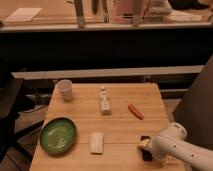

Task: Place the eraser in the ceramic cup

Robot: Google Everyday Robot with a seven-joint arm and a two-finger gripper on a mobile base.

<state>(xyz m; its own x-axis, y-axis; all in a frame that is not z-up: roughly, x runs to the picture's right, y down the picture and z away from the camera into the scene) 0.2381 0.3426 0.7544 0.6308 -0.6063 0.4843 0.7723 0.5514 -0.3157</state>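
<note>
The black eraser (146, 150) lies at the table's near right edge, partly covered by my gripper (145, 145), which sits right over it at the end of the white arm (175, 147) coming in from the lower right. The whitish ceramic cup (65, 89) stands upright at the far left corner of the wooden table (120, 127), well away from the gripper.
A green round dish (58, 135) sits at the near left. A white flat slab (96, 142) lies beside it. A small white bottle-like object (104, 102) stands mid-table. An orange carrot-like piece (135, 111) lies to its right. A dark counter runs behind.
</note>
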